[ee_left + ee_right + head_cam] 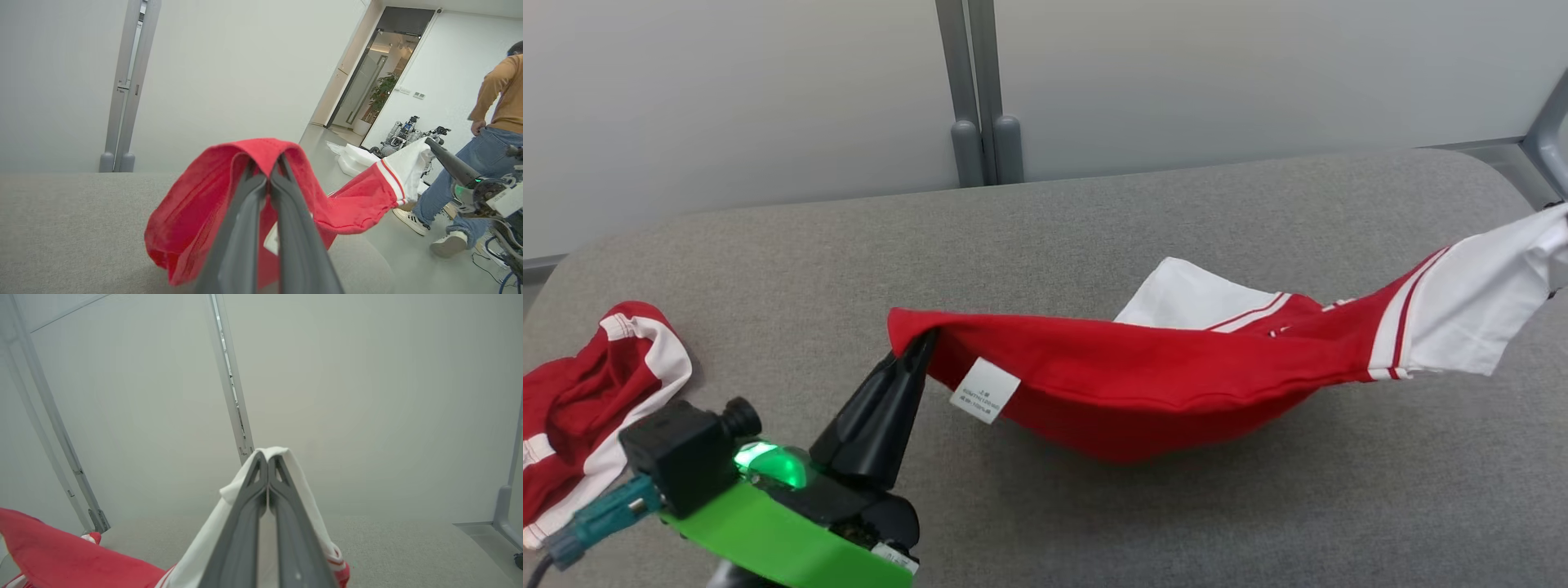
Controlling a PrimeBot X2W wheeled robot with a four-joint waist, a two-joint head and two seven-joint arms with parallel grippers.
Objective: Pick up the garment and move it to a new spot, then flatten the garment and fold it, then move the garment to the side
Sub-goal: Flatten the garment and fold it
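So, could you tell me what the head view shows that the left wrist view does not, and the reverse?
Head view adds: a second garment, red and white, bunched at the left of the surface. Left wrist view adds: a person at the right, a doorway with a plant, and the right gripper pinching the white sleeve. Both: the garment stretched over the grey surface, its red edge clamped in the left gripper.

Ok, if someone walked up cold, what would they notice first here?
A red and white garment hangs stretched above the grey padded surface, its red end pinched by the left end effector and its white end by the right end effector. A second red and white garment lies crumpled at the surface's left edge.
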